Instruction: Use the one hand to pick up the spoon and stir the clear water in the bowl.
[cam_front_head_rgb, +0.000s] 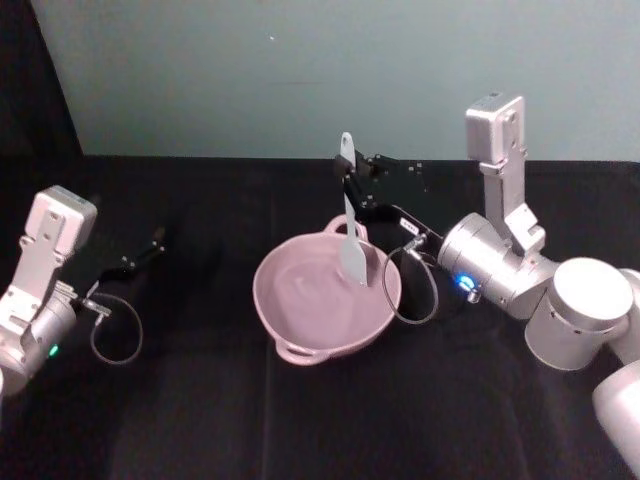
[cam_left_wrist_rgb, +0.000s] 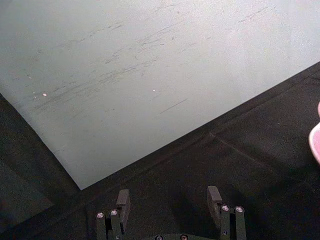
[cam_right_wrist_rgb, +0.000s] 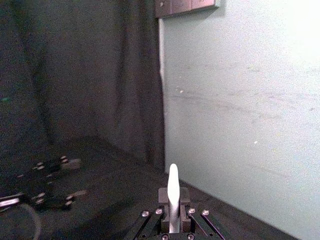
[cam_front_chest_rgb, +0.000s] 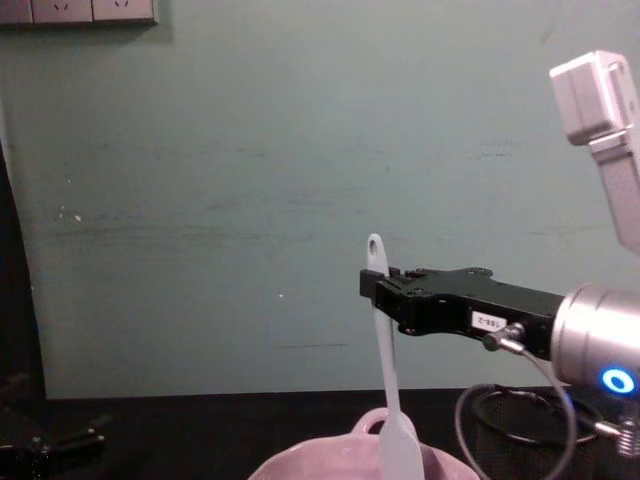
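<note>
The right gripper (cam_front_head_rgb: 350, 182) is clamping the spoon (cam_front_head_rgb: 351, 240) high on its handle, holding it upright with the head hanging inside the bowl (cam_front_head_rgb: 272, 300), near the far rim. Stirring well probably means sweeping slow, small circles through the water (cam_front_head_rgb: 315, 290) without scraping the wall. The left gripper (cam_front_head_rgb: 150, 246) is sitting open, well off to the left.

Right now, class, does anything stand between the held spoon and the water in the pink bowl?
Nothing visible does. The right gripper holds the spoon upright by its handle, with the head down over the open bowl. The left gripper sits parked far to the left, open.
</note>
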